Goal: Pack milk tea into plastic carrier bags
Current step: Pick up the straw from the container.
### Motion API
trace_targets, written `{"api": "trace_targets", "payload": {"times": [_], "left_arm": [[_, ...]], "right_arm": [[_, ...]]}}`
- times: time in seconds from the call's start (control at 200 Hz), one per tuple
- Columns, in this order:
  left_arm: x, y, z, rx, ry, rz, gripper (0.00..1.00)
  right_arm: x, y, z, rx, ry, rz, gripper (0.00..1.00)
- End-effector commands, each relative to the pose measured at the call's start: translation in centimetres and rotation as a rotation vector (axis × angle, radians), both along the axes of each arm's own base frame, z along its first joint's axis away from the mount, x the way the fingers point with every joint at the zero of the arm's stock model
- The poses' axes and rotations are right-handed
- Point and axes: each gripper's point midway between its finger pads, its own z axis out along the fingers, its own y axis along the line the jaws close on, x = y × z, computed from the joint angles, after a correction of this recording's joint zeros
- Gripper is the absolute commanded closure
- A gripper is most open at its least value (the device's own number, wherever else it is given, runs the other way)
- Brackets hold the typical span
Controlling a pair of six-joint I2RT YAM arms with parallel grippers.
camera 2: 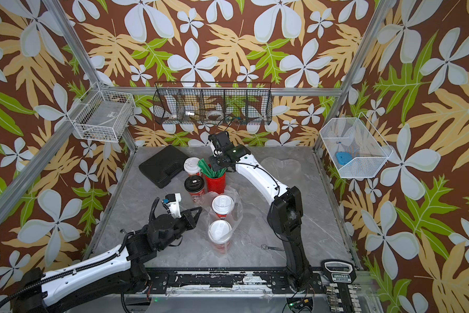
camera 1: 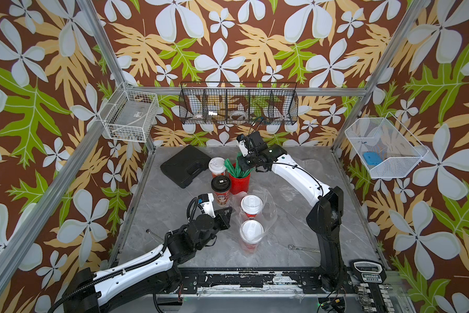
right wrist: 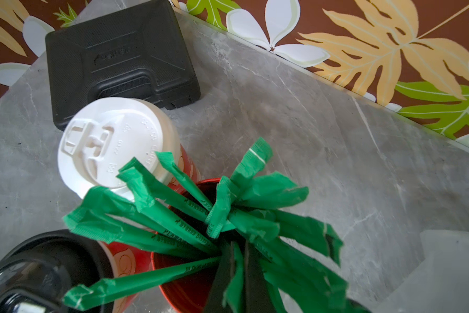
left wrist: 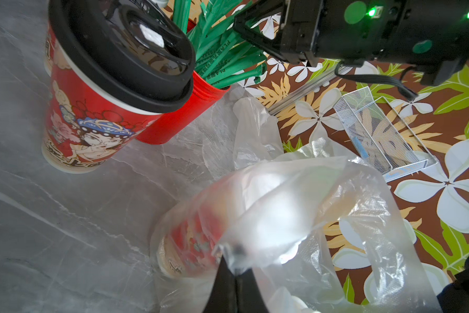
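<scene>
Nearest you, the front white-lidded cup (camera 1: 251,230) and the second white-lidded cup (camera 1: 251,204) stand upright inside the first carrier bag (left wrist: 295,195) on the bench (camera 1: 173,216). The left claw (left wrist: 234,268) is fully closed, pinching the bag's film near its rim (likely to hold the mouth up and steady).

Beyond, the black-lidded cup (camera 1: 221,184) stands unpacked, just beside the red pot (camera 1: 240,183). The right claw (right wrist: 238,252) is closed inside that pot, apparently on one green straw (right wrist: 234,284); crowding wrappers obscure the grip.

Farther back stands the last white-lidded cup (camera 1: 217,164). The second carrier bag (camera 1: 309,165) lies flat, well apart, presumably awaiting both unpacked cups.
</scene>
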Motion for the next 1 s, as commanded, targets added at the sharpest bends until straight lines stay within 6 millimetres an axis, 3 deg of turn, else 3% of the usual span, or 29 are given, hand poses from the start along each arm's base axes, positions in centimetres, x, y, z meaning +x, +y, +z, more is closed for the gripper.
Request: {"api": "trace_targets", "payload": {"times": [0.0, 0.13, 0.501, 0.791, 0.996], "left_arm": [[0.2, 0.1, 0.5, 0.002, -0.018, 0.009, 1.00], [0.2, 0.1, 0.9, 0.003, -0.030, 0.009, 1.00], [0.2, 0.5, 1.4, 0.014, -0.059, 0.013, 1.00], [0.3, 0.5, 1.6, 0.025, -0.073, 0.013, 1.00], [0.3, 0.6, 1.8, 0.022, -0.077, 0.016, 1.00]], "right_arm": [[-0.4, -0.6, 1.9, 0.000, -0.033, -0.012, 1.00], [-1.1, -1.5, 4.1, -0.007, -0.070, -0.024, 1.00], [-5.5, -3.5, 12.6, 0.115, -0.184, 0.010, 1.00], [-10.2, -6.2, 20.1, 0.259, -0.324, 0.026, 1.00], [-14.4, -7.0, 23.0, 0.334, -0.371, 0.077, 1.00]]}}
